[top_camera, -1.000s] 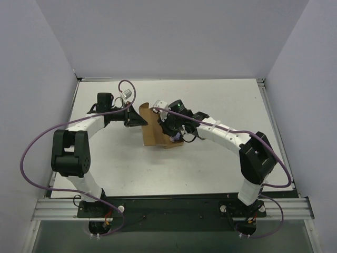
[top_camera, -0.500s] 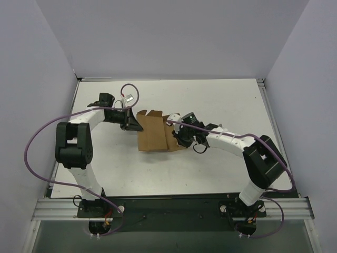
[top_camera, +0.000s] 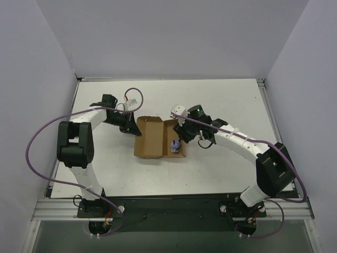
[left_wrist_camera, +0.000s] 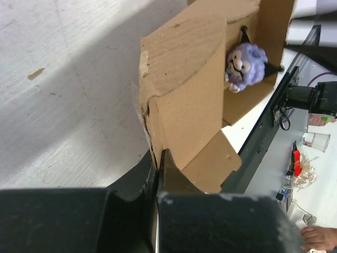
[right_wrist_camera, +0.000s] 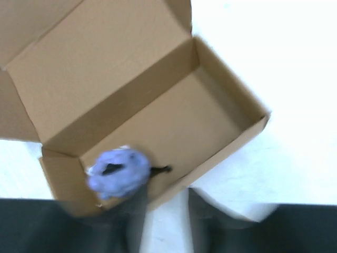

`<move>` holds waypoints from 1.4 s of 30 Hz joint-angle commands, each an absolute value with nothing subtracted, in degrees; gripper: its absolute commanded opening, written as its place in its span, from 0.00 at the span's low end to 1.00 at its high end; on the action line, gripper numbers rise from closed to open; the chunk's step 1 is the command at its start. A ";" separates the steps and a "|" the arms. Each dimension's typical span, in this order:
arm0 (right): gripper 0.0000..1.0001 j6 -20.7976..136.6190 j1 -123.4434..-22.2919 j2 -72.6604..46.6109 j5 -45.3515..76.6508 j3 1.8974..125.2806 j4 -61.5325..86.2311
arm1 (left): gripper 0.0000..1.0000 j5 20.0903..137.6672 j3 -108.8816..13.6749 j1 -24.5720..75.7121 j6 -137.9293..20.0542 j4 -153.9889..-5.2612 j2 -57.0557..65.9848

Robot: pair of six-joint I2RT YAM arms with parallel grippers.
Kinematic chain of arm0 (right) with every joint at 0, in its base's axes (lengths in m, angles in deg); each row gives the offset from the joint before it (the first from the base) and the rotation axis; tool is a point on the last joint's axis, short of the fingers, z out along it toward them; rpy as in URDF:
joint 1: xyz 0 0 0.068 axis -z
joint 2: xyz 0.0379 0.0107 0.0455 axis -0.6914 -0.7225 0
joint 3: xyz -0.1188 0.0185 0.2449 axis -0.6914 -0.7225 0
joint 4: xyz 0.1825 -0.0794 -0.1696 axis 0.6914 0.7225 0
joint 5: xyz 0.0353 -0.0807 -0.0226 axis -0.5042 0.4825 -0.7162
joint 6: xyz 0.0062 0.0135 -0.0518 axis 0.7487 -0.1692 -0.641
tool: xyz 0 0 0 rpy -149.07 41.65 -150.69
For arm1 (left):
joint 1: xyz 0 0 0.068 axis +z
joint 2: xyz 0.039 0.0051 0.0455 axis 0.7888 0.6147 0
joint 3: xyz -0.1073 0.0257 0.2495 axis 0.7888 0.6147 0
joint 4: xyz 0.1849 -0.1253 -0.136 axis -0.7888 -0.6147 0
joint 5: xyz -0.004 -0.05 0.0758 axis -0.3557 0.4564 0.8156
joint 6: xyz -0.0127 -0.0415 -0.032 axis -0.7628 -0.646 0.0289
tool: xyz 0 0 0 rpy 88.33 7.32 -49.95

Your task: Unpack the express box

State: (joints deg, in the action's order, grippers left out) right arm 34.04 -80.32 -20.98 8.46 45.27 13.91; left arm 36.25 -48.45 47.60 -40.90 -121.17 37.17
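The express box (top_camera: 151, 139) lies open and flat on the white table, its lid folded out to the left. A small purple plush toy (top_camera: 177, 146) sits at the near end of the box's tray (right_wrist_camera: 174, 113); it also shows in the wrist views (left_wrist_camera: 245, 64) (right_wrist_camera: 119, 172). My left gripper (top_camera: 132, 129) is shut on the edge of the lid flap (left_wrist_camera: 181, 100), the jaws pinching the cardboard (left_wrist_camera: 158, 158). My right gripper (top_camera: 184, 137) hovers at the tray's right wall. It is open (right_wrist_camera: 163, 213), blurred, with bare table showing between the fingers.
Grey walls close the white table (top_camera: 226, 100) on three sides. A purple cable (top_camera: 129, 92) loops above the left wrist. The arm bases and a metal rail (top_camera: 168, 208) line the near edge.
The box went from tilted up between both grippers to lying flat and open, the toy now showing. My right gripper let go and drew back right; the left keeps hold of the flap.
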 commanded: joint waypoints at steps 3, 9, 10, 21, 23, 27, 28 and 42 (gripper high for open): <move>0.58 19.40 -79.69 -18.95 2.11 53.60 21.76 | 0.00 30.72 -49.09 45.39 -36.72 -122.25 32.16; 0.60 12.87 -80.57 -22.82 -1.39 56.68 25.11 | 0.00 30.37 -49.52 43.11 -38.21 -122.60 32.24; 0.60 12.08 -80.74 -23.08 -2.54 57.56 26.77 | 0.00 30.19 -49.70 43.02 -38.74 -122.51 32.24; 0.63 11.45 -80.83 -26.25 -15.29 58.00 34.34 | 0.01 28.61 -50.23 43.10 -45.69 -120.05 33.73; 0.64 13.29 -80.92 -26.69 -15.21 57.48 32.94 | 0.01 27.99 -50.32 43.19 -46.48 -119.52 34.00; 0.64 14.45 -81.53 -29.05 -13.37 56.08 30.30 | 0.01 27.38 -50.05 43.11 -46.83 -119.35 34.18; 0.64 14.18 -81.88 -29.41 -11.53 55.81 29.17 | 0.02 27.20 -49.97 43.10 -46.92 -119.26 34.18; 0.42 15.32 -84.35 -35.83 -11.34 56.95 25.47 | 0.02 26.41 -49.17 43.19 -47.09 -118.82 34.88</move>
State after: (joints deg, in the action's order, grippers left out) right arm 15.06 -83.92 -35.27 -10.01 55.90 26.91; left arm 28.20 -48.45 42.90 -47.22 -121.04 34.31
